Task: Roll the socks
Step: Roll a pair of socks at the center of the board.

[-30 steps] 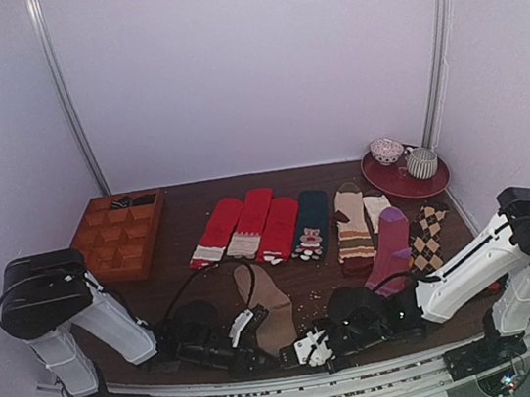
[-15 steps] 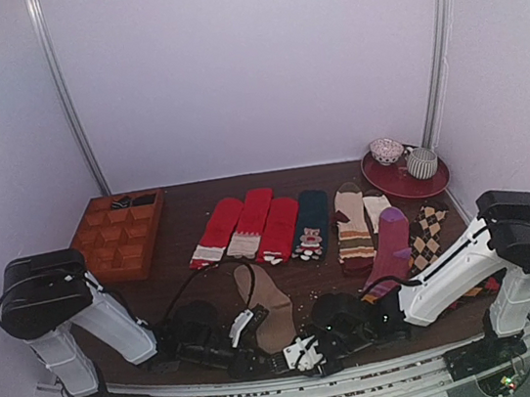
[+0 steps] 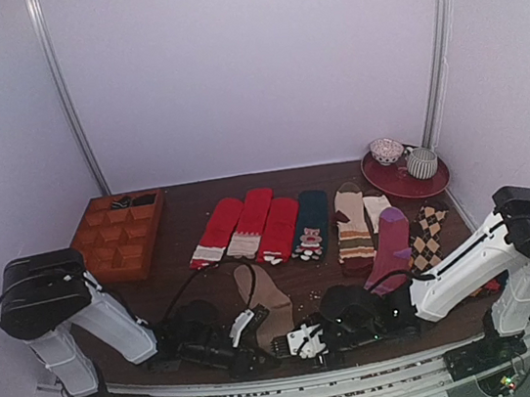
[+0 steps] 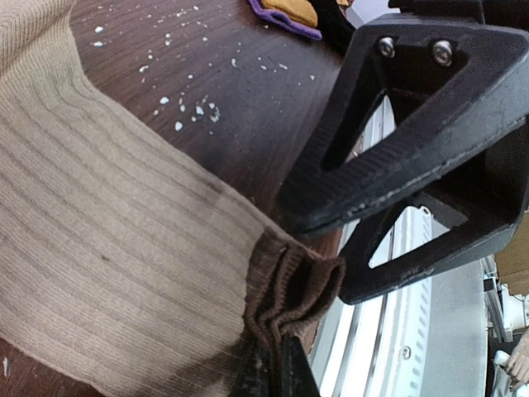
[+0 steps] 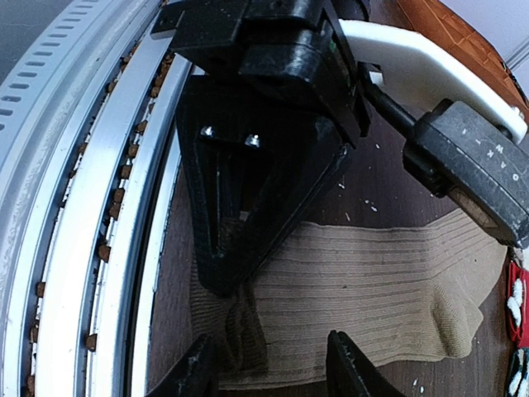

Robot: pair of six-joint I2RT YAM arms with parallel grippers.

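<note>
The tan-brown socks (image 3: 267, 307) lie flat near the table's front edge, cuff end toward the rail. In the left wrist view their ribbed knit (image 4: 107, 265) fills the left, and my left gripper (image 4: 277, 374) is shut on the bunched darker cuff (image 4: 291, 285). From above, the left gripper (image 3: 266, 358) sits at that cuff. My right gripper (image 3: 288, 345) faces it, almost touching. In the right wrist view the right gripper (image 5: 269, 372) stands open, one finger on each side of the cuff end of the socks (image 5: 372, 281), just in front of the left gripper's black fingers (image 5: 248, 198).
Behind lie rows of other socks: red ones (image 3: 249, 225), a dark one (image 3: 310, 222), striped beige (image 3: 353, 228), purple (image 3: 388, 245), argyle (image 3: 428, 235). A wooden compartment tray (image 3: 120, 235) is back left and a red plate (image 3: 433, 183) with cups back right. The metal rail (image 5: 83, 248) borders the front edge.
My right gripper has moved back slightly to the right, still beside the left gripper, and its jaws have widened a little. The left gripper has kept its hold on the cuff.
</note>
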